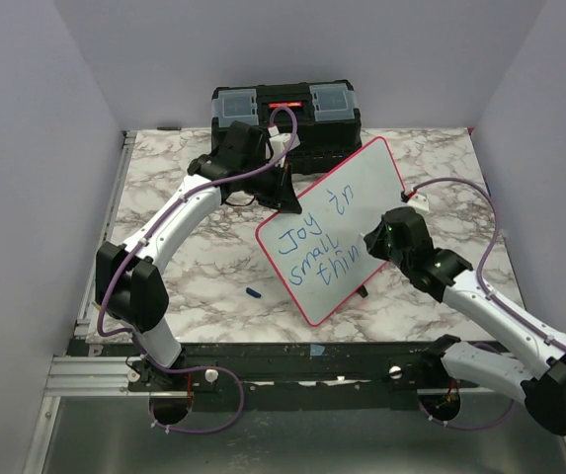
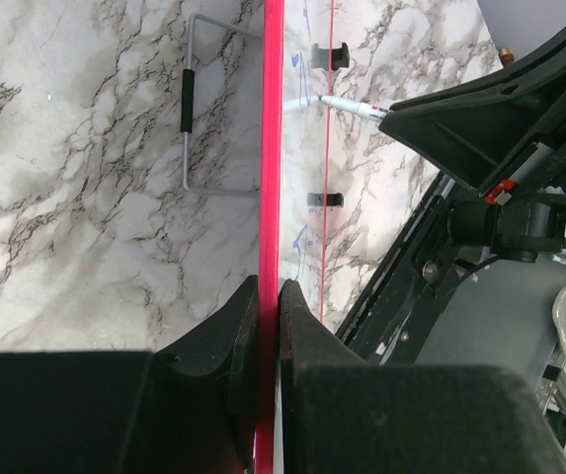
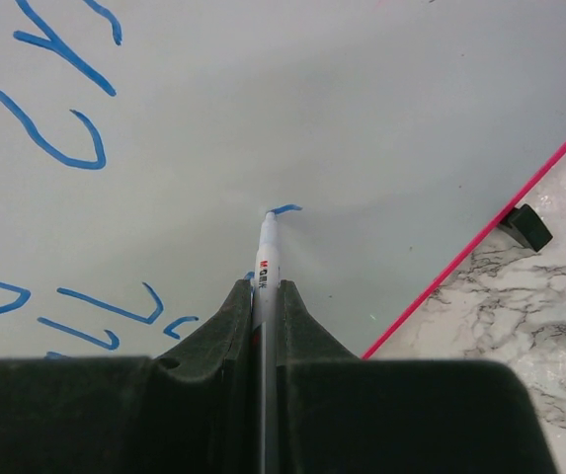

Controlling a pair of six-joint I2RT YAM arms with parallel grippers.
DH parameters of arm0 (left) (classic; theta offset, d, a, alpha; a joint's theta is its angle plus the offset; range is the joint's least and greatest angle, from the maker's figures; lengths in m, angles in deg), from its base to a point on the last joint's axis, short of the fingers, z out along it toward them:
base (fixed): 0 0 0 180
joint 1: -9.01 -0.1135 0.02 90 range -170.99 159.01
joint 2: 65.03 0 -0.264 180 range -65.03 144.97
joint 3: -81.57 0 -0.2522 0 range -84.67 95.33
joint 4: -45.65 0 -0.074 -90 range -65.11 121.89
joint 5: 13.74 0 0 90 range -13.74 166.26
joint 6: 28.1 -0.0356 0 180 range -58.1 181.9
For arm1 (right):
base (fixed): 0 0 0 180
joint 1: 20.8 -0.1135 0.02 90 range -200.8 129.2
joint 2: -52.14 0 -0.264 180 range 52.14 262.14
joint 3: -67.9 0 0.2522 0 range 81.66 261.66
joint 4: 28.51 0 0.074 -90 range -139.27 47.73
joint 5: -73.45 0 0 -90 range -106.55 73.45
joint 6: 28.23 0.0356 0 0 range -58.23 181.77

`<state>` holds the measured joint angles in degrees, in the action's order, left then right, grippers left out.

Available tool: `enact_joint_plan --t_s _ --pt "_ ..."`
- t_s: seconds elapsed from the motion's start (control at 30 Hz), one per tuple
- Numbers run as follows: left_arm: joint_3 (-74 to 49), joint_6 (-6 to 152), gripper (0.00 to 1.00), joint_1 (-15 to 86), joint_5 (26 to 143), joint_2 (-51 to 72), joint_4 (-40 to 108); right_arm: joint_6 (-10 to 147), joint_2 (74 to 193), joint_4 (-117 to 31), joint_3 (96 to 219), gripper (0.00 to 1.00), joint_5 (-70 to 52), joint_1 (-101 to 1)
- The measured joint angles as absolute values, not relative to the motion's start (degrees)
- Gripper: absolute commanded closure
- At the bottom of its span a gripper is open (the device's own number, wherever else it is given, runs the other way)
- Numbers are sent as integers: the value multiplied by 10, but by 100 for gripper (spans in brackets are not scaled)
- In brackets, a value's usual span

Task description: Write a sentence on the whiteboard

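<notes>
Arm bases, near edge of table (image 1: 194, 276): two, L and R, both arms reaching in toward centre.

1. blue cap (image 1: 254, 292): small, loose on the marble, near-left of whiteboard (image 1: 362, 183), apart from it.
2. left gripper (image 2: 268, 286): clenched on whiteboard's red rim at its far-left long edge, steadying it.
3. wire bracket (image 2: 186, 99) w/ black sleeve: just left of rim in left wrist view. What it belongs to, can't tell.
4. toolbox (image 1: 285, 109): black, far centre, behind whiteboard. Not in the way.
5. whiteboard: mid-table, set diagonal, long axis near-left to far-right. Blue text reads "Joy in / small / thin".
6. marker (image 3: 267, 259): pinched in right gripper (image 3: 266, 288), jaws closed on barrel. Tip rests on the white face, short blue stroke (image 3: 284, 208) at the tip.

Key relation: whiteboard lies straight ahead of marker tip, in contact. R arm is nearer the unfinished word.

Judgement: third line is mid-word. Little white is left toward the rim on the right, w/ black foot (image 3: 527, 225) just past it, so next strokes need small, tight moves.
</notes>
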<state>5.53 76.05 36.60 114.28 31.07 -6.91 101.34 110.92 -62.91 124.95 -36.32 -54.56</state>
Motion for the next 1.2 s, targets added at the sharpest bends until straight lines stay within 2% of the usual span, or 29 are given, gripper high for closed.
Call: enact_joint_plan --t_s 0.5,1.2 --pt "55 761 100 366 1143 311 -70 1014 1075 -621 1214 99 -323 -544" --pt "55 761 100 365 1143 311 -69 1015 1097 -662 1227 99 -364 -544"
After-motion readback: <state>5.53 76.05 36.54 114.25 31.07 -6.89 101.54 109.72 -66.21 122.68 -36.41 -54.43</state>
